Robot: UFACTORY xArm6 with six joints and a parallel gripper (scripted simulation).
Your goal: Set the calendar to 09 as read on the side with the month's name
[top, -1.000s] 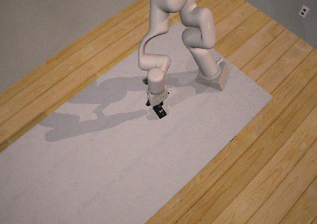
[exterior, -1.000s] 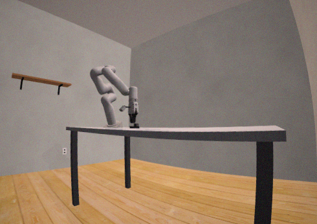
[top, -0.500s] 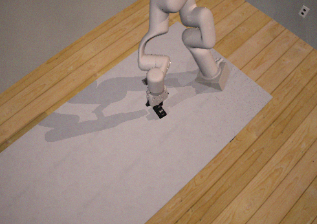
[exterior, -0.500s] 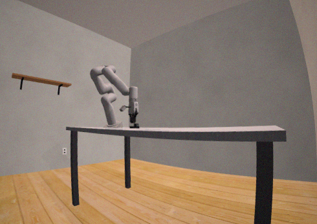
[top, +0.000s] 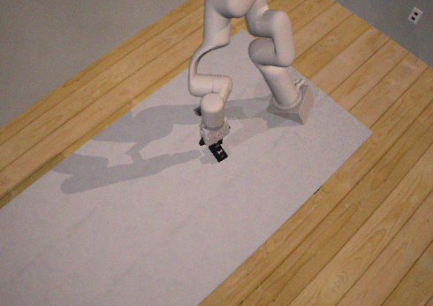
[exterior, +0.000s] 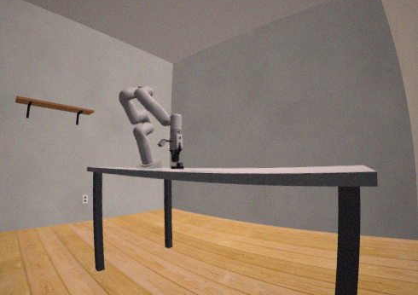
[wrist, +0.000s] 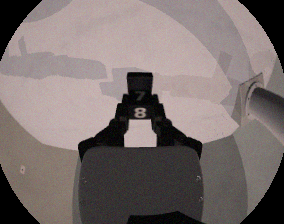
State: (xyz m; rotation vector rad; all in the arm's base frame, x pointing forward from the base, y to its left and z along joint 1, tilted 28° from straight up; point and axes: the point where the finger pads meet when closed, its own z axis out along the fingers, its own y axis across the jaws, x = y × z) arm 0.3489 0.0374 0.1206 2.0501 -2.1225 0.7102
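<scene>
In the wrist view a black cube face with a white 8 (wrist: 139,113) sits between the fingertips of my gripper (wrist: 140,101) (exterior: 175,160). The gripper points down and is shut on this cube. Just beyond it a darker face shows a dim 7 (wrist: 140,96), with a plain black block-like part (wrist: 140,81) behind it; I cannot tell whether this is the other cube or part of the tray. The black tray (exterior: 177,167) is low at the table top under the gripper. The top view shows the dark cluster of tray and cubes (top: 218,152) beside the fingers, too small to read. The month's name is not legible.
The arm's base (top: 289,106) (exterior: 149,164) stands behind the gripper on the pale table top (top: 177,228). The wrist camera (exterior: 162,142) sticks out from the arm's side. A wall shelf (exterior: 55,106) is far off.
</scene>
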